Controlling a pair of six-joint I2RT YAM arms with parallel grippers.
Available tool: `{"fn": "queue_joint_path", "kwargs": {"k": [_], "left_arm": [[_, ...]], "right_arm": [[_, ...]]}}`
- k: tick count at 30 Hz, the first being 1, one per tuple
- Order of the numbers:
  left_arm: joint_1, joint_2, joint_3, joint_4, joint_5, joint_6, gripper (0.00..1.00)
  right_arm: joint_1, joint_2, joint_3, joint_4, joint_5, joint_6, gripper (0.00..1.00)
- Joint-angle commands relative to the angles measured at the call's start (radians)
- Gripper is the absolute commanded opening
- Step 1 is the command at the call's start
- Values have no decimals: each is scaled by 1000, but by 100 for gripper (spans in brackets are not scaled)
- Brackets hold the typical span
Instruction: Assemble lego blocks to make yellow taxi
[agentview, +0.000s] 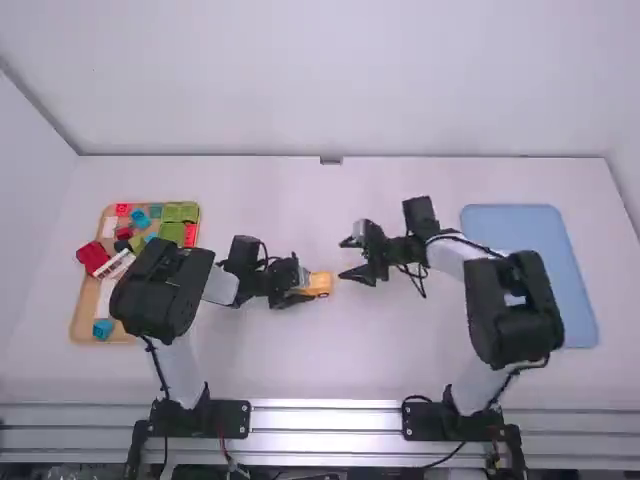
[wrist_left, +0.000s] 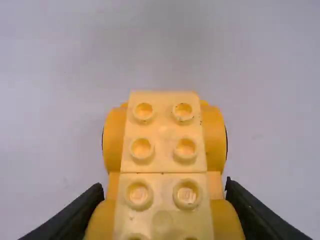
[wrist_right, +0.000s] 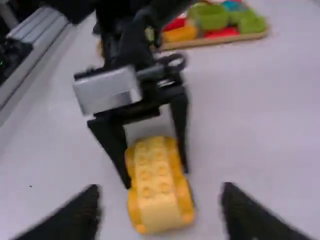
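Taxi (wrist_left: 164, 156), seemingly on desk (agentview: 330, 365) — left end effector (wrist_right: 156, 179) clamped round its sides, right end effector (agentview: 345, 260) spread wide. Probably light, rigid — grip low on sides, could pop apart.

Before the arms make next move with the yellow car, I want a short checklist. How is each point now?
1. Left gripper has the yellow car between its fingers: ok.
2. Right gripper is open and holds nothing: ok.
3. Space between right gripper and car is free: ok.
4. Car's studs face up: ok.
5. Car's wheels rest on the table: cannot tell.
6. Block tray is fully visible from above: not ok, the left arm hides part.
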Motion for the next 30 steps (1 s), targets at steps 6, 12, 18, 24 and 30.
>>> {"fn": "queue_joint_path", "kwargs": {"k": [6,12,18,24,30], "left_arm": [[-72,6,96,-166,11,83,47],[-148,6,175,-309,-137,89,68],[-141,6,178,-278,-133,4,99],[-53,-132,172,-274,-130,-243,99],[68,-477,178,-480,-182,-443,99]], "right_arm": [[-31,-154,3,-142,30,7,98],[-27,-225,3,-173,44,7,98],[-28,-254,3,-171,42,8,98],[-28,-288,5,-44,4,131,98],[-22,-291,5,242,22,441,98]]}}
